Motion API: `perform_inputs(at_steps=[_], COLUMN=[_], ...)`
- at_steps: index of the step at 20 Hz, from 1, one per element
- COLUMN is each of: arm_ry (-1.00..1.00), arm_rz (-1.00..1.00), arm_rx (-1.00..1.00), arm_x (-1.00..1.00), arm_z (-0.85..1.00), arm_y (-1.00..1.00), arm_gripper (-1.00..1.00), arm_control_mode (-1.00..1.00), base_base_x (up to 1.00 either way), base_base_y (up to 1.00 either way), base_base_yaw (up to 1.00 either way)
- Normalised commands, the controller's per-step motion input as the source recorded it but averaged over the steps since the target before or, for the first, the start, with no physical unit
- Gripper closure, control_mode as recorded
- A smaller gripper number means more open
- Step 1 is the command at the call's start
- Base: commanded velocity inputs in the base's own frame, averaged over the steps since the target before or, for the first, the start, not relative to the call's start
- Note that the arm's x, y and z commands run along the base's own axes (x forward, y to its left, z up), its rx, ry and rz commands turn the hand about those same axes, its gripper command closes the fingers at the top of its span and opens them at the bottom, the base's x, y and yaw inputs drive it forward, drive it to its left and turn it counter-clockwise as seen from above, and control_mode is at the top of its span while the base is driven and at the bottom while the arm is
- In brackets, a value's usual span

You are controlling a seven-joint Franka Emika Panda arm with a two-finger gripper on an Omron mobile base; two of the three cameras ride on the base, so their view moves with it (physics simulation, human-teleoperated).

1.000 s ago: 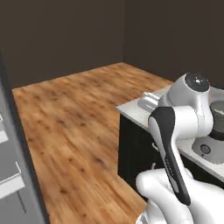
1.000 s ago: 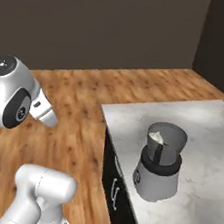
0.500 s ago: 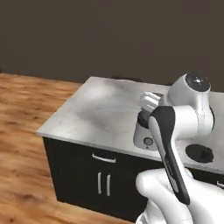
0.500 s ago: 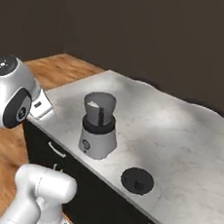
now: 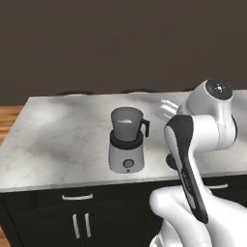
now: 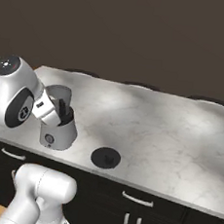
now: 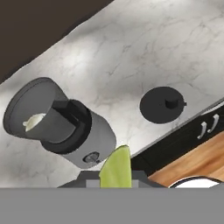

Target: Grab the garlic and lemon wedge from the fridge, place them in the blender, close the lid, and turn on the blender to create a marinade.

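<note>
Lemon wedge (image 7: 116,168) is pinched in the gripper (image 7: 116,177), held just beside the blender (image 5: 127,142), which stands on the marble table (image 5: 58,140) w/ its jar open. A pale piece, prob. the garlic (image 7: 34,122), is seen inside the jar already. Lid (image 6: 105,158) lies flat on the table near the blender base. For a clean drop, the wedge should be carried directly over the jar mouth, kept clear of rim & handle, then released low so nothing bounces out.
</note>
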Motion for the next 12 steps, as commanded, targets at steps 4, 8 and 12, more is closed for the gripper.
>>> perform_inputs(at_steps=[4, 8, 12], arm_ry=[0.0, 0.0, 0.0], arm_rz=[0.0, 0.0, 0.0], arm_rx=[0.0, 0.0, 0.0], arm_x=[0.0, 0.0, 0.0], arm_z=[0.0, 0.0, 0.0], arm_y=[0.0, 0.0, 0.0], arm_gripper=[1.0, 1.0, 1.0], arm_control_mode=[1.0, 1.0, 1.0], base_base_x=[0.28, 0.22, 0.02], base_base_y=[0.05, 0.16, 0.32], base_base_yaw=[-0.27, -0.12, -0.03])
